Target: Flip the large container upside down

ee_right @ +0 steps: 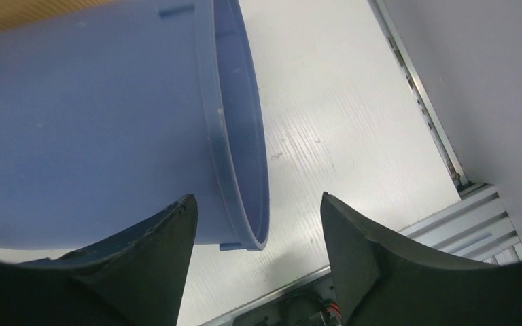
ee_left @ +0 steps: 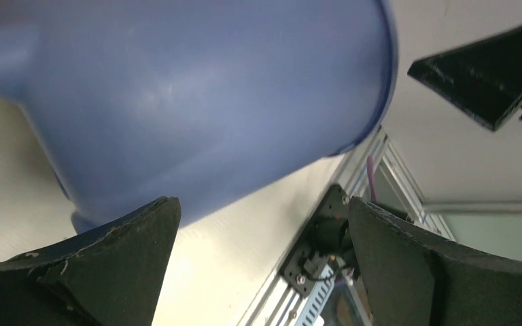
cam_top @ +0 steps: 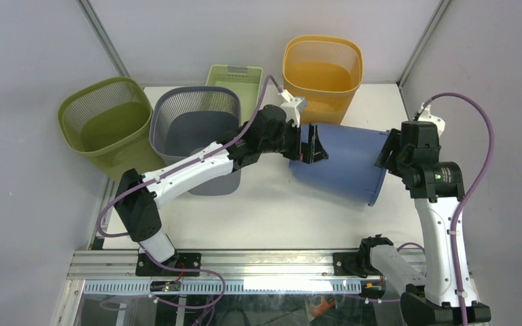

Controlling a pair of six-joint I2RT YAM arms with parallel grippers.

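Note:
The large container [cam_top: 343,163] is a solid blue bucket lying on its side on the white table, base toward the left and mouth toward the right. My left gripper [cam_top: 312,146] is at its base end, jaws wide open and holding nothing. In the left wrist view the blue container [ee_left: 197,88] fills the top, above the left gripper [ee_left: 262,204]. My right gripper [cam_top: 389,153] hovers at the rim, open. Seen from the right wrist, the container's [ee_right: 95,122] rim sits in the gap of the right gripper [ee_right: 258,197], touching neither finger.
To the left of the container stand an olive mesh basket [cam_top: 109,125] and a grey mesh basket [cam_top: 197,129], and behind it a pale green crate [cam_top: 234,78] and an orange mesh basket [cam_top: 323,68]. An aluminium rail [cam_top: 245,261] runs along the near edge. Enclosure walls close both sides.

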